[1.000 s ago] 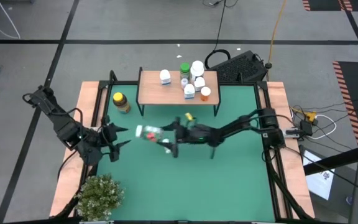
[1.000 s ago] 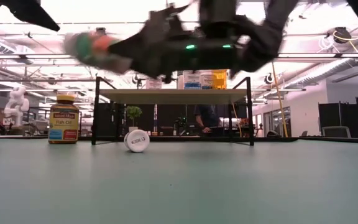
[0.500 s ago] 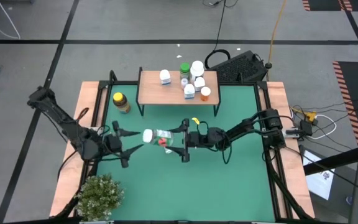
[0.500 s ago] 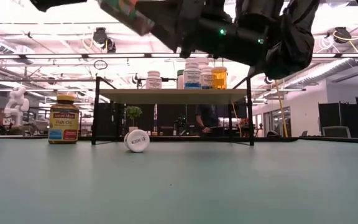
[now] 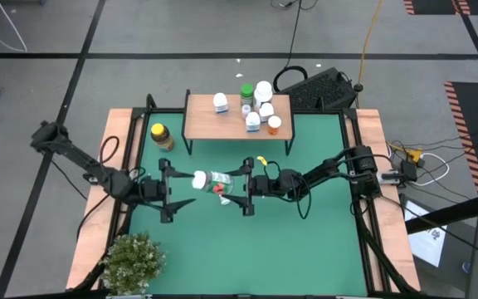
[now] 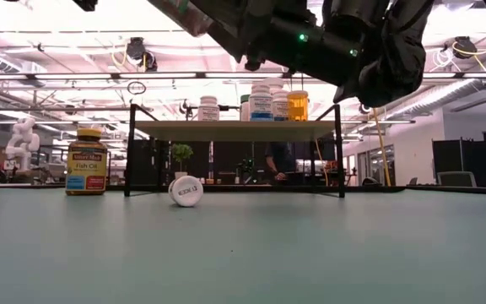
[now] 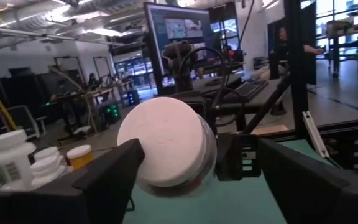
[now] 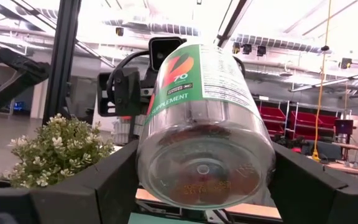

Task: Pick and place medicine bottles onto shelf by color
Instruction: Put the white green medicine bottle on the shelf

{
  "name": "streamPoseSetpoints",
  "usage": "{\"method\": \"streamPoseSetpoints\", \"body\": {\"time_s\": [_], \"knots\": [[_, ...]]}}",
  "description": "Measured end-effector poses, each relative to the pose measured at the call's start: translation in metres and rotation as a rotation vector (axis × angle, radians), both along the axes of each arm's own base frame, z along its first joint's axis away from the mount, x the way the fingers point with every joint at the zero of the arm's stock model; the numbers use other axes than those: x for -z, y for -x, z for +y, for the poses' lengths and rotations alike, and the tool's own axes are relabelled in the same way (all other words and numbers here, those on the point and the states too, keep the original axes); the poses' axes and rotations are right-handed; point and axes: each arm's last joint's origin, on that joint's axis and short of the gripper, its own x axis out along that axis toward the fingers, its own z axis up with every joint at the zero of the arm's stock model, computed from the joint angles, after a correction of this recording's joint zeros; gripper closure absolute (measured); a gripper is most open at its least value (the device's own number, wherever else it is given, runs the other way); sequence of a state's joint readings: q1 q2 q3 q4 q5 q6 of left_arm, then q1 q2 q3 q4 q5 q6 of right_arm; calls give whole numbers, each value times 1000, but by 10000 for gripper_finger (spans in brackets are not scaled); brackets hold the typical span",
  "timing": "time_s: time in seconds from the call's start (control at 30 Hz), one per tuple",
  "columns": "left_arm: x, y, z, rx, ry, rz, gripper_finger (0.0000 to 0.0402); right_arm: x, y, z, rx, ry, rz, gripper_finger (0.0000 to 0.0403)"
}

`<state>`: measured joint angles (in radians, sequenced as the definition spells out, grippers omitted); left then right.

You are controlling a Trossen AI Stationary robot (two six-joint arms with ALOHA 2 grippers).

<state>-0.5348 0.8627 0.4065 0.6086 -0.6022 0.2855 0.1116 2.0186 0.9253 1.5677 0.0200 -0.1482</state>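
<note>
The right gripper's (image 5: 237,188) jaws are clamped on the base end of a clear, green-labelled bottle (image 5: 210,180), holding it sideways in the air over the middle of the green counter (image 5: 305,241). The left gripper's (image 5: 181,189) jaws stand apart on either side of the bottle's white cap (image 7: 165,142), without visibly pressing it. Behind them the shelf (image 5: 202,124) carries several bottles, an amber yellow-capped bottle (image 5: 162,136) stands on the counter beside the shelf's left end, and a white bottle (image 6: 186,191) lies on its side in front of the shelf.
</note>
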Motion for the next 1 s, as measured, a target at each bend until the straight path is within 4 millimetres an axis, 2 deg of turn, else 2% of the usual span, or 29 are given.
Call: {"method": "streamPoseSetpoints", "body": {"time_s": [0.17, 0.53, 0.83, 1.0], "knots": [[0, -4, 6, 21, -3, -5, 51, 0, 0, 0, -3, 3, -1, 112], [2, -6, 10, -14, -19, 14, 80, -1, 0, 2, -33, 31, -7, 112], [1, -7, 13, -30, -22, 5, 33, -4, -1, 2, -16, 47, -21, 112], [0, -8, 17, -48, 0, -6, 29, -12, 0, 1, 15, 84, -45, 112]]}}
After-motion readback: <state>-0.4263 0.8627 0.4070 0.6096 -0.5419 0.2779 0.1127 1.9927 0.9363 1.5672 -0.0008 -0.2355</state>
